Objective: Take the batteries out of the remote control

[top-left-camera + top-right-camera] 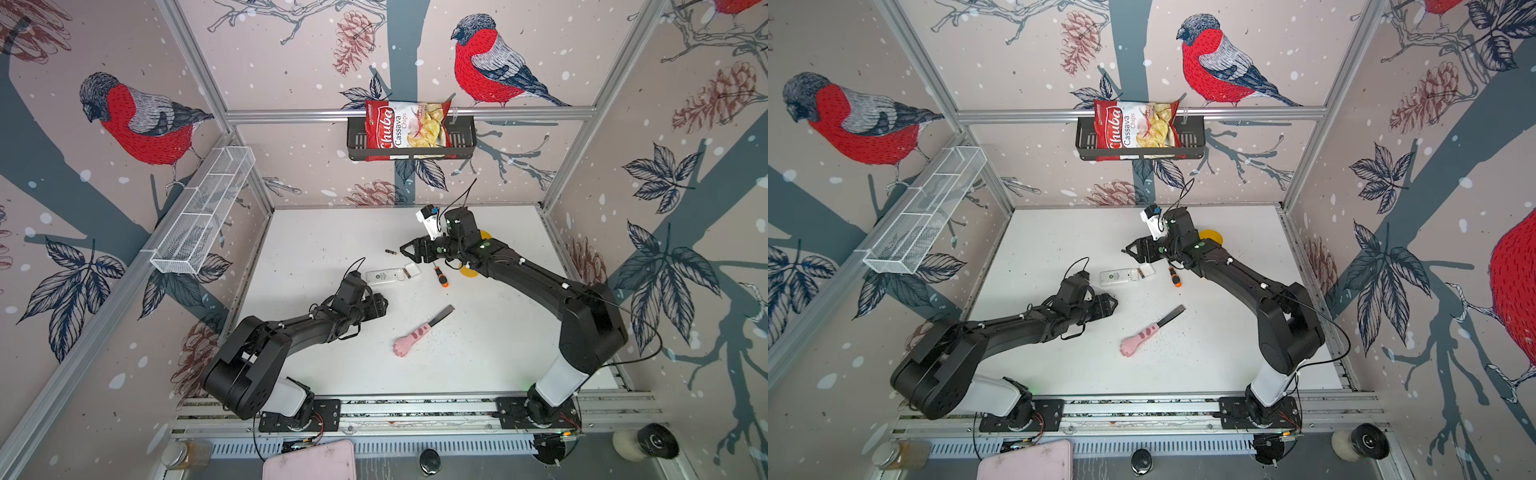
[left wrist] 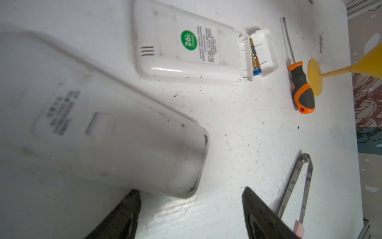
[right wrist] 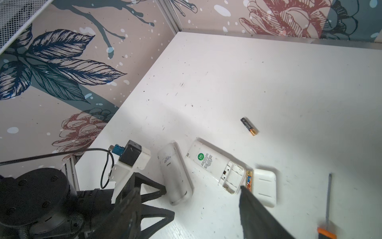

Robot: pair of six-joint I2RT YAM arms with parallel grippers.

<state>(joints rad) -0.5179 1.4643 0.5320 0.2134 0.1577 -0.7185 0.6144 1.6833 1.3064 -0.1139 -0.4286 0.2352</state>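
"Looking from above, where's a battery (image 1: 390, 252)?"
"Loose on the table (image 1: 332, 232), nine o'clock of the right gripper (image 1: 404, 250)."
"Left wrist?"
"Left gripper (image 2: 190, 193) wide apart, empty; second battery (image 2: 254, 58) between the remote (image 2: 186, 47) and its cover."
"Right wrist?"
"Right gripper's fingers spread too, holding nothing."

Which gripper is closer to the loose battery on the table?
Right. Seen from above, the right gripper looks nearer the loose battery, though it is high over the table; the left gripper lies beyond the opened remote.
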